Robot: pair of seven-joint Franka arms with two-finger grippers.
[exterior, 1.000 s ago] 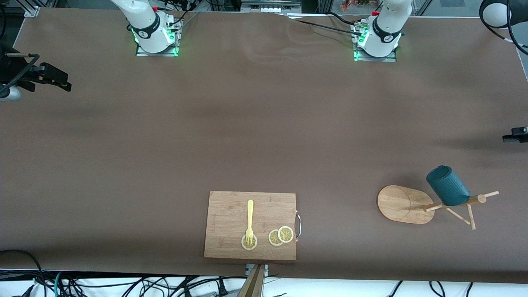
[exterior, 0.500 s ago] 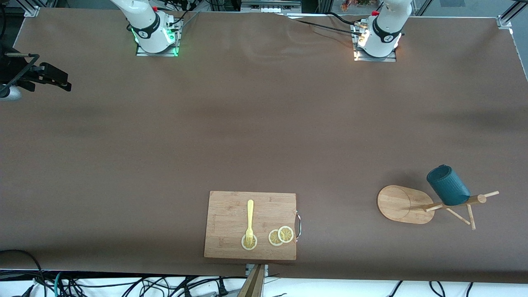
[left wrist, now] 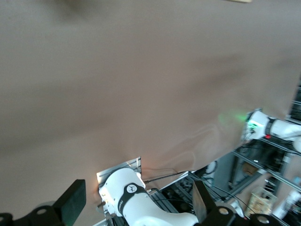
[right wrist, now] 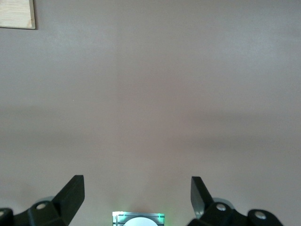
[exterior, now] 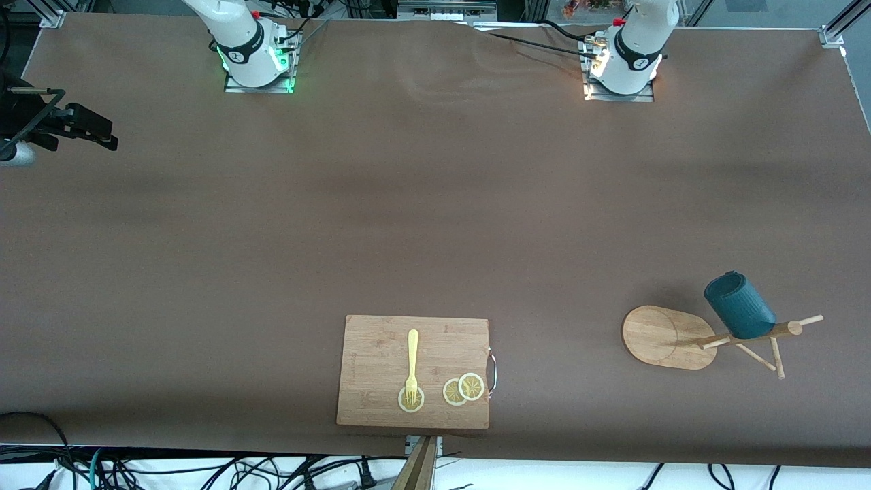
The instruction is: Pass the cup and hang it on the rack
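The dark teal cup (exterior: 738,306) hangs on a peg of the wooden rack (exterior: 656,337), which stands near the front camera at the left arm's end of the table. Neither gripper is near it. My left gripper (left wrist: 136,205) does not show in the front view; it is open and empty, high over the table above its own arm's base (left wrist: 127,190). My right gripper (exterior: 88,129) shows at the front view's edge over the right arm's end of the table. In its wrist view the right gripper (right wrist: 136,190) is open, with only bare table between its fingers.
A bamboo cutting board (exterior: 381,347) lies at the table's edge nearest the front camera, with a yellow fork (exterior: 412,361) and lemon slices (exterior: 464,389) on it. Its corner (right wrist: 16,13) shows in the right wrist view. Brown cloth covers the table.
The left arm's hand, seen at the front view's edge a second ago, has gone out of that view. The left base's light turned from green to pale. Cup and rack are still.
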